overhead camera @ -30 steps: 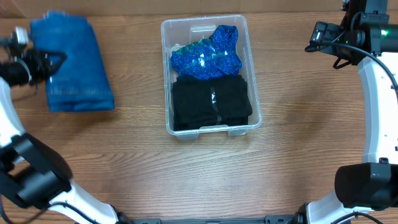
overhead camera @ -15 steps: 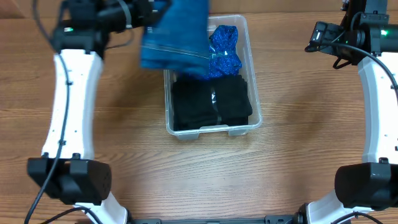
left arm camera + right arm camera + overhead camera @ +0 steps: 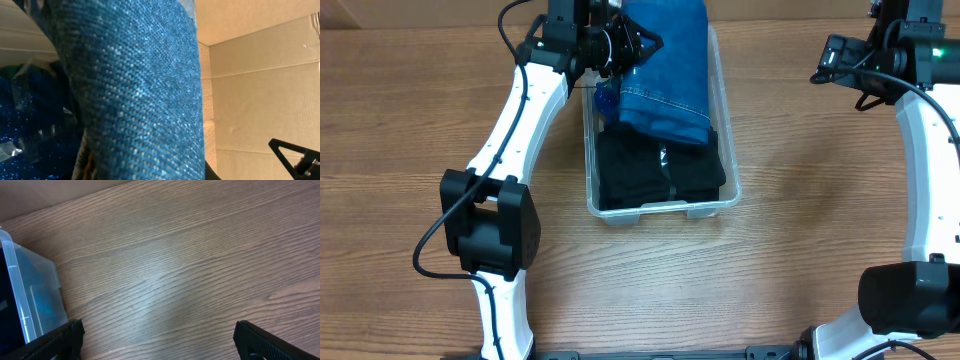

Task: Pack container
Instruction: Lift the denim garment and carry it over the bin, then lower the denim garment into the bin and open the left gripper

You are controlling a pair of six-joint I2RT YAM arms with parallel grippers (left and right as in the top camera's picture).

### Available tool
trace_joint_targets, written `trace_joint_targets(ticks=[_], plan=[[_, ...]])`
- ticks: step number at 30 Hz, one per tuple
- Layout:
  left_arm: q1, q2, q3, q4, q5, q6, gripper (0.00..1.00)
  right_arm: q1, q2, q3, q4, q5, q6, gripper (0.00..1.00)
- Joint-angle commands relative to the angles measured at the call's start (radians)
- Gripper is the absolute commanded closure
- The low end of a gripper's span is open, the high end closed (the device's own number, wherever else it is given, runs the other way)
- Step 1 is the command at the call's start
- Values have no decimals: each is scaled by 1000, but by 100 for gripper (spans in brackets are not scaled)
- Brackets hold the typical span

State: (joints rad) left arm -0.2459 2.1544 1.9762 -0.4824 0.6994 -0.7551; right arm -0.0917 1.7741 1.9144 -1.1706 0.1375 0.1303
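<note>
The container (image 3: 662,211) sits in the middle of the table (image 3: 800,250), its long side running away from the robot; folded black clothes (image 3: 650,170) fill its near half, and a sparkly blue cloth (image 3: 605,103) shows only as a sliver at the far left wall. Folded jeans (image 3: 668,70) hang over the far half, covering the far rim; the left gripper (image 3: 638,45) is at their left edge and, judging by how they hang, is clenched on a fold. The right gripper (image 3: 159,330) waits well off to the right over bare wood, fingers spread wide and holding nothing.

The main risk is in the letting go; the jeans overlap the far rim, so if released here they may land draped on the edge rather than inside. They could also lie over the black clothes and leave a hump. If lowered too far to the left, the arm might knock the wall and slide the light container.

Much is hidden; the jeans fill most of the left wrist view, so the grip itself cannot be seen; only one dark fingertip (image 3: 295,155) shows against a cardboard wall (image 3: 260,75). How high the jeans hang above the cloth beneath cannot be told.
</note>
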Motion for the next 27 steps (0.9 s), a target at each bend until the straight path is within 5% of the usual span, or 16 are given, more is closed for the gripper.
trace_joint_targets(ticks=[1,27], plan=[[-35,-35,38,-17,-13,-16,96,-2,-6,2,5,3,4,0],[-108,-125,-16,-317,-196,-48,96,-2,-6,2,5,3,4,0]])
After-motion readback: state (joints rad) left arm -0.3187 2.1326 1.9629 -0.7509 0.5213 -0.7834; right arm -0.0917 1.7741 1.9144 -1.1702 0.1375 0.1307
